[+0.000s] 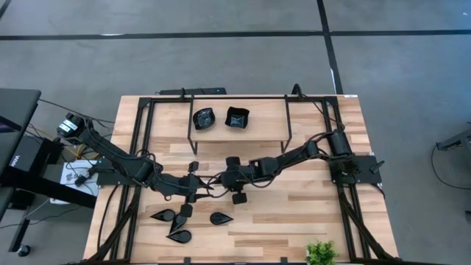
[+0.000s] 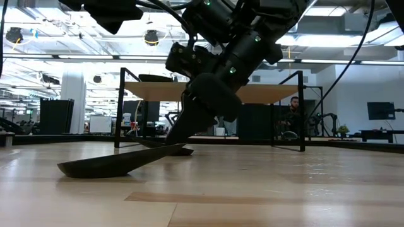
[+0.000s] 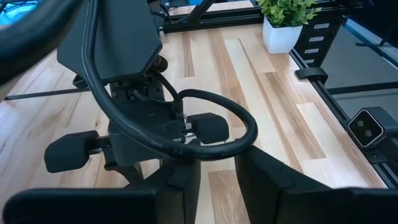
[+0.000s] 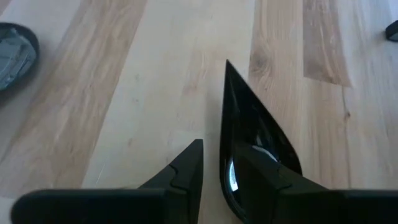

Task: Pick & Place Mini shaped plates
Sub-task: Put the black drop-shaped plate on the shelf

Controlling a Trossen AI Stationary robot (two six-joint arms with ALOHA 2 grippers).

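Observation:
A glossy black teardrop mini plate sits between the fingers of my right gripper, which is not yet shut on it. In the low view this plate lies on the table. Its pointed tip is raised and its round end is on the table under the gripper. Both arms meet over the table's middle, right gripper facing left gripper; there this plate is lost among the dark arms. My left gripper hangs open above the table, close to the right arm's wrist, with nothing between its fingers. My right gripper straddles the teardrop plate at the rim of its round end, one finger over the hollow inside and the other outside. The fingers slant down from the table's right, along the plate. The round end rests on the wood; the tip points away and is a little raised.
A raised wooden shelf at the far middle carries two black plates. More teardrop plates lie near the front left. A potted plant stands at the front right. Black frame rails run along both sides.

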